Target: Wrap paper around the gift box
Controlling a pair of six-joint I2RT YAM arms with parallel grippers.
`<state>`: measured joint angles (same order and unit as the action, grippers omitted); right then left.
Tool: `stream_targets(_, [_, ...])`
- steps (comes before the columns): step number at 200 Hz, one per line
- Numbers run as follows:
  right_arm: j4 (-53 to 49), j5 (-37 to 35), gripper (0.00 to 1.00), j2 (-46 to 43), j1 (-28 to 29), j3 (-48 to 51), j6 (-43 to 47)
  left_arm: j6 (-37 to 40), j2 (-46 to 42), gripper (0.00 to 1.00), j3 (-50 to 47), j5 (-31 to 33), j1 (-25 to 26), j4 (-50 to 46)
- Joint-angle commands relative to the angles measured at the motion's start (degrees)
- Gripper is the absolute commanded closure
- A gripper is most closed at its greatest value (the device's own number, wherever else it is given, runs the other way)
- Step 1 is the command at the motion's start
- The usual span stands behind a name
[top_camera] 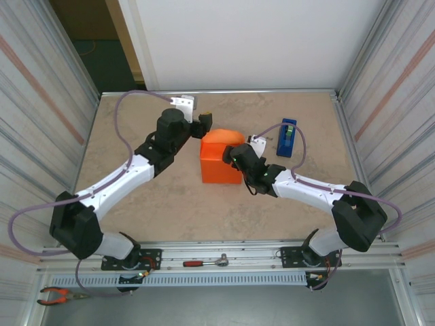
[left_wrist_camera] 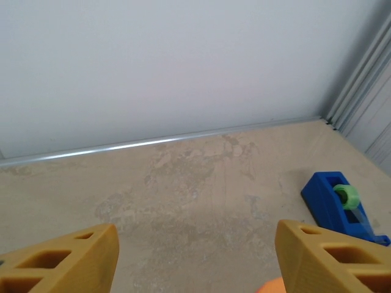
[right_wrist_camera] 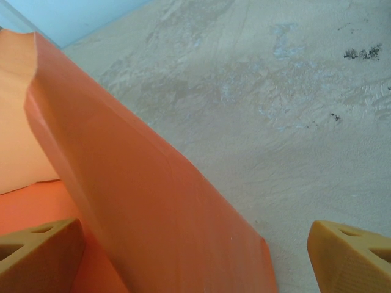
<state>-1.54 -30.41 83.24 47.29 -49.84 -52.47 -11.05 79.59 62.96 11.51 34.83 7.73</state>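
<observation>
Paper [top_camera: 221, 163], bright orange, stands folded into a blocky bundle around mid-table, between my two grippers. Its near face is flat and upright, and the top bulges and creases toward the far right.

Gift box: hidden under the wrap. A paler peach patch shows at the left edge of the right wrist view. I cannot tell whether it is box or lit paper.

Right gripper [top_camera: 239, 159] sits at the bundle's right side, close against it. Seen from the wrist, my yellow fingers [right_wrist_camera: 36, 256] stand wide apart. A sharp orange fold runs down between them, and the left finger is over the paper. The right finger is clear of the paper, with bare table between. Nothing is clamped.

Left gripper [top_camera: 204, 123] is at the bundle's far left corner, just beside the paper. Its fingertips [left_wrist_camera: 67, 262] are spread wide over bare table and hold nothing. A sliver of orange shows at the bottom edge of the left wrist view, by the right finger.

Table [top_camera: 170, 204]: mottled beige stone finish.

Tape dispenser [top_camera: 287, 138], blue with a green roll, stands right of the bundle and apart from it.

On the near rail lie a red-handled ratchet [top_camera: 207, 261] and, farther left, orange-handled pliers [top_camera: 58, 295].
</observation>
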Motion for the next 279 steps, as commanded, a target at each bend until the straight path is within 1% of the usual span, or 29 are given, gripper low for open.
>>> stream_targets(1, [-10.2,2.2,0.08,3.4,0.9,1.7,0.3,-2.5,-3.3,0.31,-4.7,-1.6,0.1,-0.2])
stream_targets(40, [-10.9,2.1,0.08,3.4,0.9,1.4,0.2,-5.6,-5.4,0.31,-12.7,-2.5,0.8,2.2])
stream_targets(68, [-11.4,1.9,0.08,3.5,1.0,1.3,0.0,-5.8,-5.3,0.3,-15.3,-2.0,2.5,4.3])
stream_targets(146, [-12.3,1.8,0.08,3.6,1.3,0.6,-0.2,-7.4,-0.4,0.29,-14.1,-2.5,3.6,5.0])
stream_targets(208, [-13.0,1.6,0.08,3.7,1.5,0.0,-0.2,-6.4,4.0,0.29,-12.0,-1.3,4.8,5.5])
stream_targets(236, [-13.6,1.6,0.08,3.6,1.5,-0.6,0.1,-5.3,6.5,0.29,-10.7,1.3,5.7,4.2])
stream_targets(257, [-14.2,1.8,0.07,3.1,1.6,-1.1,0.5,-5.1,7.4,0.29,-10.7,4.6,6.3,3.4])
stream_targets(269, [-15.3,1.5,0.05,2.0,1.5,-1.8,0.9,-5.3,7.6,0.29,-10.8,6.3,6.8,2.6])
stream_targets(279, [-17.0,0.8,0.01,0.5,1.4,-2.3,1.1,-5.0,7.7,0.29,-10.8,7.9,7.3,2.0])
